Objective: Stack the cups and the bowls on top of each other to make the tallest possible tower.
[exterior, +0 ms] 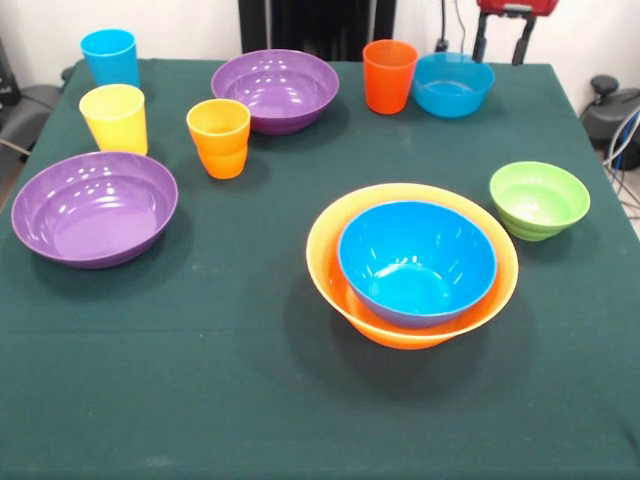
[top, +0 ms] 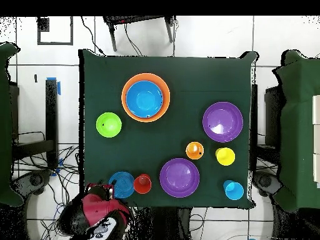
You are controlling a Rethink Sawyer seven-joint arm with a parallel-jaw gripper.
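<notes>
Green tablecloth (exterior: 200, 400), wide bare stretch along near side in front view, nothing on it. Bare strip also between big orange bowl (exterior: 335, 215) and left purple bowl (exterior: 94, 208). Far side crowded.

Orange bowl right of centre in front view, deep blue bowl (exterior: 417, 262) nested inside, sitting tilted toward one side of rim. Overhead view: same pair (top: 145, 97) near table edge away from robot. Only start of tower, two pieces.

Small green bowl (exterior: 539, 199) right of that pair, apart from it, near right table edge, empty. Left purple bowl near left edge, empty. Second purple bowl (exterior: 275, 90) at far centre, empty. Pale blue bowl (exterior: 453, 84) at far right, empty, red-orange cup (exterior: 389, 76) just beside it on its left, upright.

Orange cup (exterior: 219, 138) upright, just in front-left of far purple bowl. Yellow cup (exterior: 114, 118) upright, left of orange cup, behind left purple bowl. Light blue cup (exterior: 110, 57) upright at far left corner, close to edge. All cups empty as far as seen.

Gripper: red arm body (exterior: 517, 6) at top edge of front view, fingers above far right corner area; seen overhead (top: 94, 209) with fingers over table by pale blue bowl. Both fingers visible, wide open.
</notes>
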